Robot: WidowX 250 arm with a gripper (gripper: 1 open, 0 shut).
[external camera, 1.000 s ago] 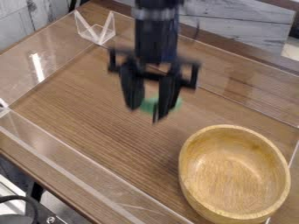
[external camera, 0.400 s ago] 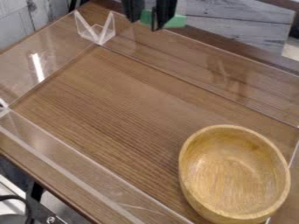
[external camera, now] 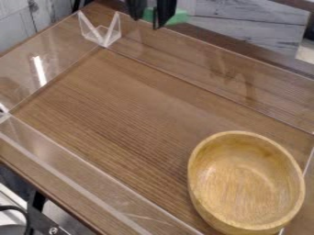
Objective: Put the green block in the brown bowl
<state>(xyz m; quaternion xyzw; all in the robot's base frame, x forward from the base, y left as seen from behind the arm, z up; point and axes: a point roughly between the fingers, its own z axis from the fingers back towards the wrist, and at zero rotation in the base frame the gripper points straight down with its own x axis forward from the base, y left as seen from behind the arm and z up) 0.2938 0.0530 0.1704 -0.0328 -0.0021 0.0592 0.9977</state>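
Only the dark fingertips of my gripper [external camera: 157,15] show, at the very top edge of the camera view; the rest of the arm is out of frame. A sliver of the green block [external camera: 179,16] shows between and beside the fingers, which are shut on it, lifted well off the table. The brown bowl [external camera: 245,181] is a wide light wooden bowl at the lower right of the table. It is empty and stands far from the gripper, toward the near right.
The wooden tabletop [external camera: 135,110] is ringed by low clear acrylic walls. A small clear folded acrylic piece [external camera: 101,29] stands at the back left, just left of the gripper. A dark frame and cables show at the lower left corner.
The gripper, holding the green block, has moved from the middle of the table up and away to the top edge of the view. The bowl has not moved.
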